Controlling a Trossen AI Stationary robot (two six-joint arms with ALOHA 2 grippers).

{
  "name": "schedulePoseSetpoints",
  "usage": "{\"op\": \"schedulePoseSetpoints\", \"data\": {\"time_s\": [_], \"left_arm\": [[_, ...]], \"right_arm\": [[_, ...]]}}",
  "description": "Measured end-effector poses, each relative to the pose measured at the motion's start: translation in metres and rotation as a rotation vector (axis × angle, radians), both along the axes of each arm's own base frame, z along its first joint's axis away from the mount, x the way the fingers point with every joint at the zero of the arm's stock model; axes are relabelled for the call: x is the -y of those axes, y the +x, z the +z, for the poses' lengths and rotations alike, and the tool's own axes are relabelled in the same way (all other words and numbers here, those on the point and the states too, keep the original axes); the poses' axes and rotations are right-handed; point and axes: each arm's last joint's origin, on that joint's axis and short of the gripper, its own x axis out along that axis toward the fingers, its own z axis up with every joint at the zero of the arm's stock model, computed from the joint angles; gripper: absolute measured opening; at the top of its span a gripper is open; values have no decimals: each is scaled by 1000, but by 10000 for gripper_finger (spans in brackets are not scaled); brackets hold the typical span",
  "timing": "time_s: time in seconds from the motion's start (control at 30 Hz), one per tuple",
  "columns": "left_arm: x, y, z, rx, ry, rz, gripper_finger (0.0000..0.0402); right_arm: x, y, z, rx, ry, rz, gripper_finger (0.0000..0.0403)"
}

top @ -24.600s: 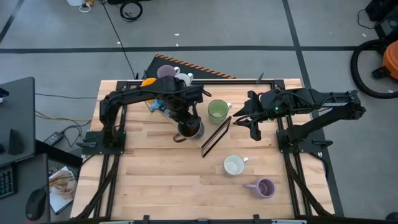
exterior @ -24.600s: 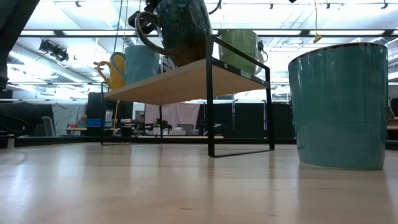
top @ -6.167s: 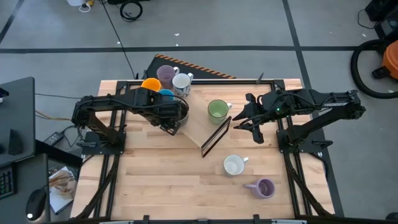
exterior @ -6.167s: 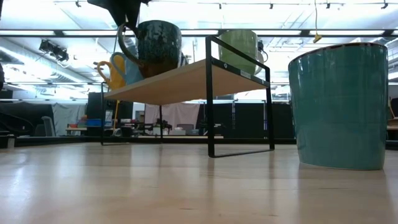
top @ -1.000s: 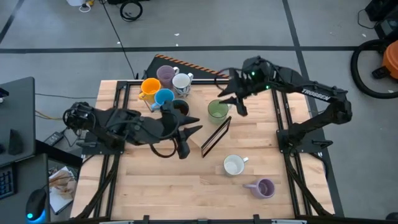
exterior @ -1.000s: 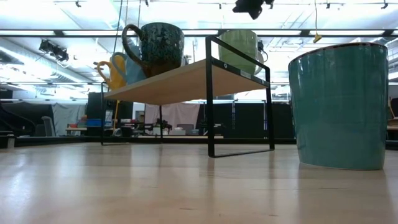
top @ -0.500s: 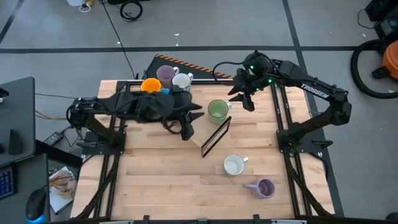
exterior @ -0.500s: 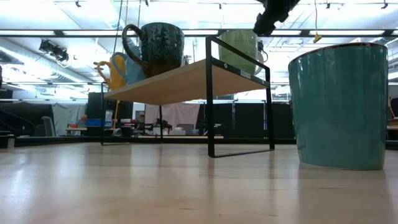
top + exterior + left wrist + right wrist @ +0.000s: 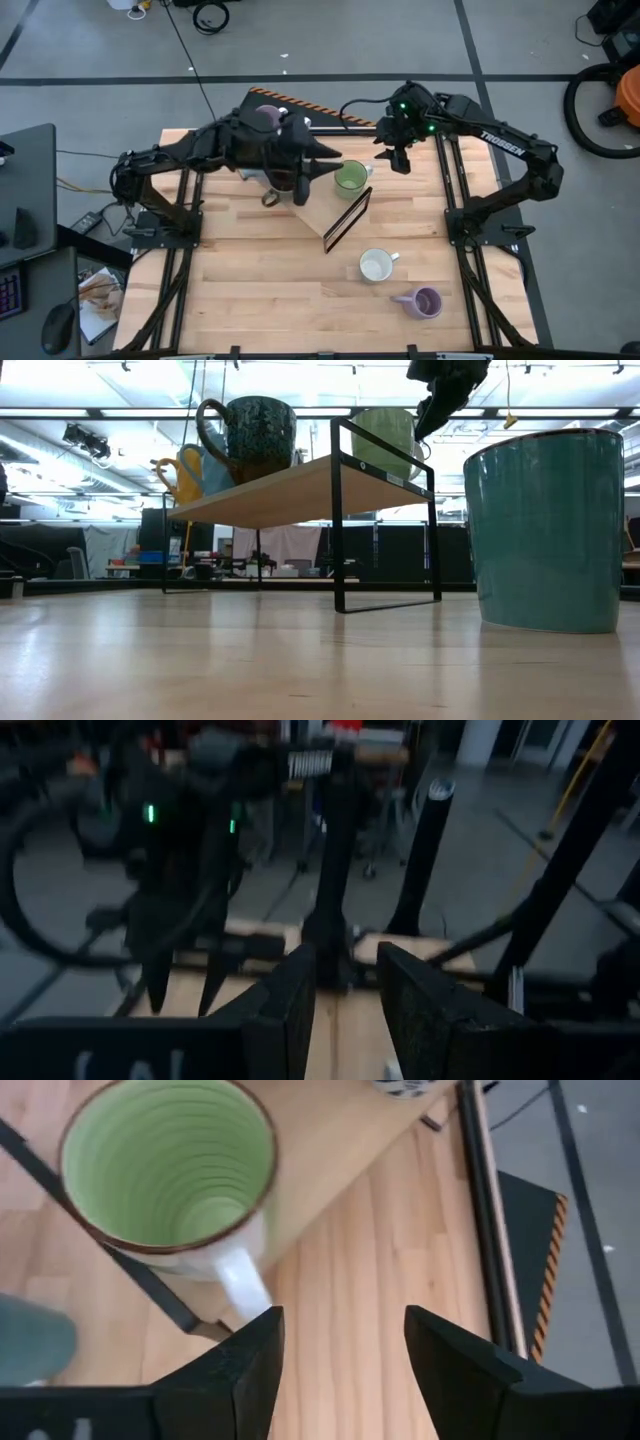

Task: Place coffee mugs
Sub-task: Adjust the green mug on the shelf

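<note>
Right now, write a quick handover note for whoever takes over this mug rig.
Left gripper: empty, jaws apart, above the shelf near the dark brown mug.
Right gripper: open, empty, hovering by the green mug's handle.
Done: dark brown, green, orange and light blue mugs sit on the shelf.
Left: teal mug and lavender mug wait on the table; the mugs behind the left arm are hidden.
</note>
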Motion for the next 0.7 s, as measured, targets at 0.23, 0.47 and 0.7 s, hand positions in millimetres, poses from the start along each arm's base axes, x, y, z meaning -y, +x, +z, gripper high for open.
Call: {"op": "schedulePoseSetpoints", "data": {"time_s": [0.23,0.47,0.7], "left_arm": [[1,4,15,162,103,-25,116],[-14,29,-37,173,46,-78,116],[-26,25,-86,321,-126,-71,116]], "right_arm": [[7,1,1,-19,-112,-84,207],[11,4,-1,-49,-166,-132,204],[7,0,1,-26,-118,-73,205]]}}
